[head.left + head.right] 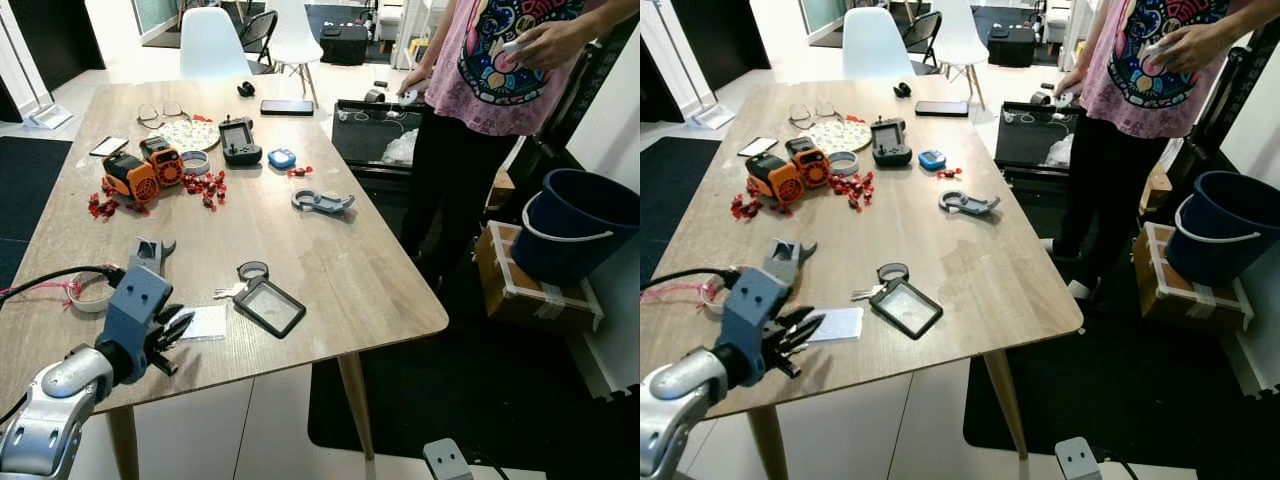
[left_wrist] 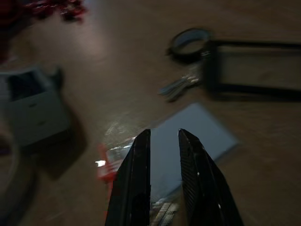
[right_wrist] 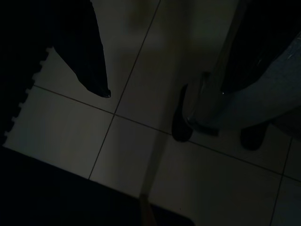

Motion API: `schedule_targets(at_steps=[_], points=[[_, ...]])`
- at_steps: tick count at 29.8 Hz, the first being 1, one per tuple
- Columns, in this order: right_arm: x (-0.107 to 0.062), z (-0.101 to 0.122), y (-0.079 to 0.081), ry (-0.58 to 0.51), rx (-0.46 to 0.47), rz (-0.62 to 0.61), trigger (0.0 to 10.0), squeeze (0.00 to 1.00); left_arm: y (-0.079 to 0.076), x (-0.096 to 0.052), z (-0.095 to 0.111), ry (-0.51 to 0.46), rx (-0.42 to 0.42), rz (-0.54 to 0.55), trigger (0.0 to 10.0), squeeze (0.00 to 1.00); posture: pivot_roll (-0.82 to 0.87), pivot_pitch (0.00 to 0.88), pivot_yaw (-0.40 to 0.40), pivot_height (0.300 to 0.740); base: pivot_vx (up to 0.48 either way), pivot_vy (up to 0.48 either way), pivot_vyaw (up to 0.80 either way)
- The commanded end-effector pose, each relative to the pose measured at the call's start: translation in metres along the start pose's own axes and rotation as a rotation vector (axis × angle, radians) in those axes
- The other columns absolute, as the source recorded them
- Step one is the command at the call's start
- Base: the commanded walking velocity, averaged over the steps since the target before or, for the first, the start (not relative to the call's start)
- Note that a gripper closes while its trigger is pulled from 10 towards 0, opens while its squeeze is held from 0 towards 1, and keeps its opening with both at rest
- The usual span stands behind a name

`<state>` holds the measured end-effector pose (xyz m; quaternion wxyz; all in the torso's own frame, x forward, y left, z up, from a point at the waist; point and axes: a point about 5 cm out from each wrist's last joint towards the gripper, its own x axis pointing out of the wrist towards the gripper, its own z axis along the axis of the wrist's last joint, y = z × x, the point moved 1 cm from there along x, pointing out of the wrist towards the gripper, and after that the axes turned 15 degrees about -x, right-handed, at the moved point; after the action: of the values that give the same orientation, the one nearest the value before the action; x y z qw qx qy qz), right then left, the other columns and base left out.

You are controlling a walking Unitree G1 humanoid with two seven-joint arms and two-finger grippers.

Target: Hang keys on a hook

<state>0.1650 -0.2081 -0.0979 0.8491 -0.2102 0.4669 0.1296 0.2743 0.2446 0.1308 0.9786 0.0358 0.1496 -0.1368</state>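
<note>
Keys lie on a wooden table near its front edge, with the robot's left gripper close by.

The keys (image 1: 228, 292) rest flat, joined to a grey ring (image 1: 253, 270) and touching the corner of a black-framed card holder (image 1: 270, 306). Toward the front left corner a white card (image 1: 205, 323) lies under the left gripper (image 1: 178, 328), whose two black fingers (image 2: 136, 179) are nearly closed, a narrow gap between them, holding nothing. The table (image 1: 330, 270) is light wood on slanted legs; further back it carries red clips (image 1: 205, 188), an orange device (image 1: 145, 170), a black handset (image 1: 240, 142) and a grey hook (image 1: 322, 203). Beyond the right edge a person (image 1: 490, 90) stands on dark matting beside a dark blue bucket (image 1: 580, 225) and a cardboard box (image 1: 530, 280). White chairs (image 1: 212, 42) stand at the far end. The right wrist view is dark, showing pale floor tiles (image 3: 141, 155); I cannot tell how the right gripper's fingers stand.
</note>
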Motion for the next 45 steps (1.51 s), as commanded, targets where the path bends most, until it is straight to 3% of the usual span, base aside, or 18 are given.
schedule_targets(at_steps=[1, 2, 4, 5, 8, 9, 13, 19, 23, 34, 45], points=[[-0.001, -0.005, 0.000, 0.016, -0.007, 0.005, 10.0, 0.00, 0.003, 0.004, -0.005, 0.003, 0.006, 0.050, 10.0, 0.32, 0.05, 0.053, -0.031, 0.740, 0.000, 0.000, 0.00], [-0.001, -0.005, 0.000, 0.016, -0.007, 0.005, 10.0, 0.00, 0.005, 0.005, -0.006, 0.005, 0.017, 0.067, 10.0, 0.64, 0.05, 0.055, -0.031, 0.740, 0.000, 0.000, 0.00], [-0.001, -0.005, 0.000, 0.016, -0.007, 0.005, 10.0, 0.00, 0.007, 0.007, -0.007, 0.003, 0.028, 0.085, 10.0, 0.64, 0.05, 0.055, -0.030, 0.740, 0.000, 0.000, 0.00], [-0.001, -0.006, 0.000, 0.016, -0.007, 0.005, 10.0, 0.00, 0.009, 0.009, -0.008, 0.001, 0.038, 0.108, 10.0, 0.18, 0.05, 0.055, -0.030, 0.740, 0.000, 0.000, 0.00], [-0.001, -0.006, 0.000, 0.017, -0.007, 0.005, 10.0, 0.00, 0.011, 0.009, -0.008, -0.001, 0.045, 0.123, 10.0, 0.18, 0.05, 0.055, -0.030, 0.740, 0.000, 0.000, 0.00], [-0.002, -0.007, 0.001, 0.018, -0.006, 0.005, 10.0, 0.00, 0.016, 0.011, -0.008, 0.000, 0.045, 0.162, 10.0, 0.00, 0.04, 0.054, -0.028, 0.740, 0.000, 0.000, 0.00], [-0.002, -0.007, 0.001, 0.019, -0.004, 0.004, 10.0, 0.00, 0.018, 0.010, -0.012, 0.020, 0.048, 0.164, 10.0, 0.00, 0.04, 0.056, -0.027, 0.740, 0.000, 0.000, 0.00], [-0.002, -0.009, 0.001, 0.021, -0.003, 0.003, 10.0, 0.00, 0.016, 0.002, -0.027, 0.078, -0.010, 0.096, 10.0, 0.00, 0.04, 0.057, -0.028, 0.740, 0.000, 0.000, 0.00], [-0.002, -0.009, 0.000, 0.022, -0.006, 0.004, 10.0, 0.00, 0.018, -0.005, -0.030, 0.071, -0.041, 0.063, 10.0, 0.00, 0.04, 0.056, -0.034, 0.740, 0.000, 0.000, 0.00], [-0.002, -0.007, -0.001, 0.018, -0.009, 0.005, 10.0, 0.00, 0.034, -0.012, -0.030, 0.049, -0.074, 0.104, 10.0, 0.00, 0.04, 0.059, -0.036, 0.740, 0.000, 0.000, 0.00], [-0.002, -0.009, -0.001, 0.023, -0.007, 0.004, 10.0, 0.00, 0.036, -0.020, -0.038, 0.066, -0.087, 0.050, 10.0, 0.00, 0.04, 0.059, -0.036, 0.740, 0.000, 0.000, 0.00]])
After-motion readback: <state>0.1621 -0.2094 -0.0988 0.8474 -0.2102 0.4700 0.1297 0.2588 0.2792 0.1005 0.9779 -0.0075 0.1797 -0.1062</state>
